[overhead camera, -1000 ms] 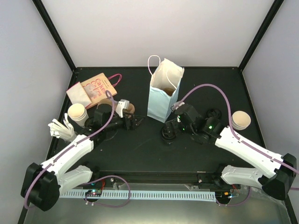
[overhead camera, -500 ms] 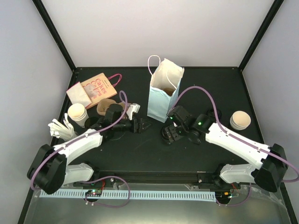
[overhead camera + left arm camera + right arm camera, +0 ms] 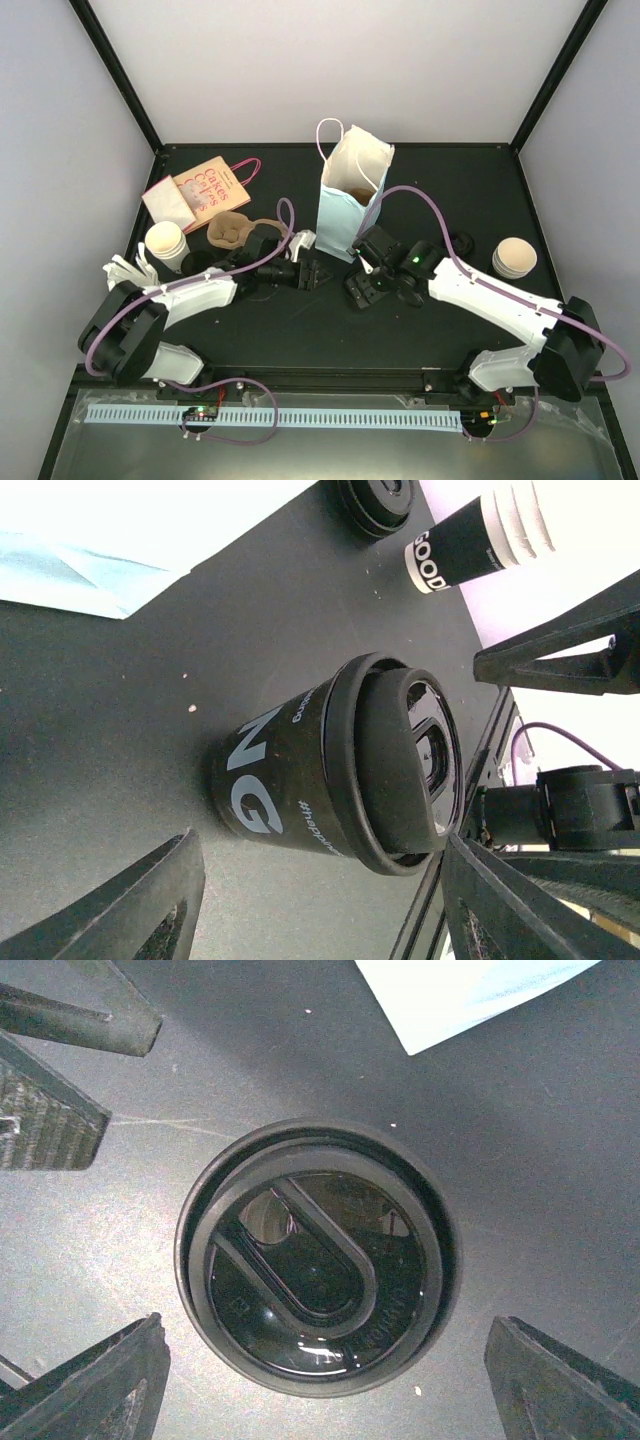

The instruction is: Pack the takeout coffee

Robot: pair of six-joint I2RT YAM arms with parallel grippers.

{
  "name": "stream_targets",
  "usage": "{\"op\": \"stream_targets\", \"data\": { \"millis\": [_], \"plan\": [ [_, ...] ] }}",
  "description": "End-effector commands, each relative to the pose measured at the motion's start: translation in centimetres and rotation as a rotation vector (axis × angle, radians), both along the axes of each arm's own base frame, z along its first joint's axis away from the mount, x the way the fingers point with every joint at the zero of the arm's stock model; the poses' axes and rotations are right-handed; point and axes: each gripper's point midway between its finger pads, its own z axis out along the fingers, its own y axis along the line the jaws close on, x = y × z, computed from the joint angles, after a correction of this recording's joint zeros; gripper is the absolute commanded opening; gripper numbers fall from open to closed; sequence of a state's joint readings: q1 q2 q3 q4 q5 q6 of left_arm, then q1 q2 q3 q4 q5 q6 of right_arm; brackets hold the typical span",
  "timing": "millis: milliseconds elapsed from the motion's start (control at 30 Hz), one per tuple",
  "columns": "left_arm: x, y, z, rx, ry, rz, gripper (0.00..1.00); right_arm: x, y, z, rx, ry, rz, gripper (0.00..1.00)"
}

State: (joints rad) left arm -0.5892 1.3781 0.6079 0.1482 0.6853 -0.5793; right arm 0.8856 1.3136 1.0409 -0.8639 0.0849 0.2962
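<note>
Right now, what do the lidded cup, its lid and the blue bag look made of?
Cup: probably paperboard, matte black. The wall is flat and dull, with white printed lettering.
Lid: plastic, glossy black. It shows moulded ridges, a sip hole and bright reflections.
Bag: paper, matte, pale blue outside and white inside. It has sharp folded creases and stands upright and open.

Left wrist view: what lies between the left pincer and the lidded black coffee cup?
Nothing: only bare table separates the left pincer from the lidded coffee cup in the left wrist view.

Robot lab booth: plain white walls [image 3: 330, 60] enclosing a black tabletop [image 3: 300, 330].
</note>
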Motion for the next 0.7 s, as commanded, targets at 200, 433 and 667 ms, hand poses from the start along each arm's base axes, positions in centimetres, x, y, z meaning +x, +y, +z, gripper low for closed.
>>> {"op": "stream_targets", "data": {
  "millis": [200,433,667],
  "plan": [
    [0.7,-1.8,1.6,-0.056,-0.025,-0.048,0.59,0.7,1.4,-0.3,-0.031,-0.015,0.06,0.89],
    [0.7,-2.0,1.1,-0.052,-0.012,-0.055,0.58,0.9,1.7,-0.5,-0.047,-0.02,0.07,0.88],
    [0.8,-2.2,0.7,-0.048,0.003,-0.059,0.56,1.0,1.8,-0.8,-0.067,-0.024,0.077,0.88]
  ]
}}
